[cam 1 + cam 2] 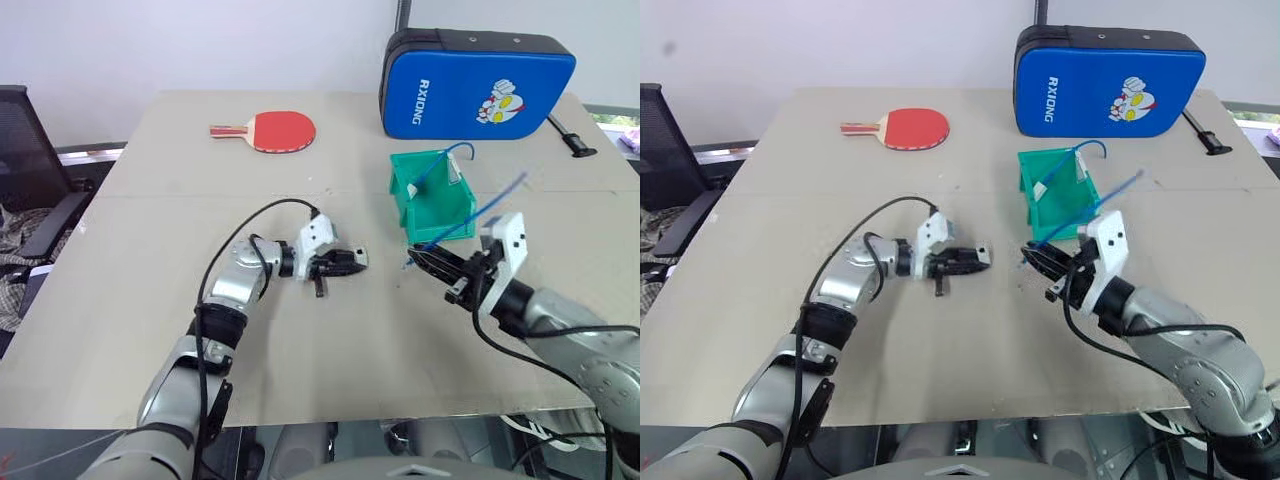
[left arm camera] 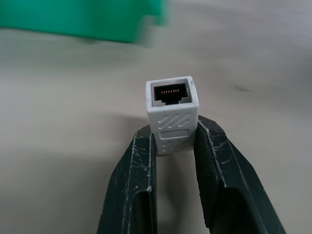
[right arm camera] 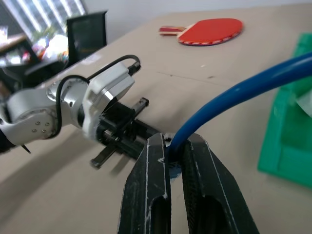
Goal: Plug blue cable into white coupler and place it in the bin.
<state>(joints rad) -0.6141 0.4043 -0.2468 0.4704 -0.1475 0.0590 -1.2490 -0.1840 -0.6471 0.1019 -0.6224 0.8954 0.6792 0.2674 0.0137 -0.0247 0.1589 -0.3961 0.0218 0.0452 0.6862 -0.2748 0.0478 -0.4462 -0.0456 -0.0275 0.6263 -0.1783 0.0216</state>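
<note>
Nearest, left gripper [image 2: 173, 146] is clamped on the white coupler [image 2: 172, 114], held just above the table [image 1: 150, 300]. Left wrist view adds detail: ribbed white block, dark square socket with copper contacts facing out. Right gripper [image 3: 174, 146] is clenched on the blue cable [image 3: 229, 95] near its lower end; the thin bright-blue cable runs up and back over the bin [image 1: 432, 195]. Plug itself is hidden by the fingers. Right wrist view shows the two grippers near, tips apart. Green bin sits just behind. Farther back, red paddle [image 1: 270, 130] and blue padded case [image 1: 475, 85].
</note>
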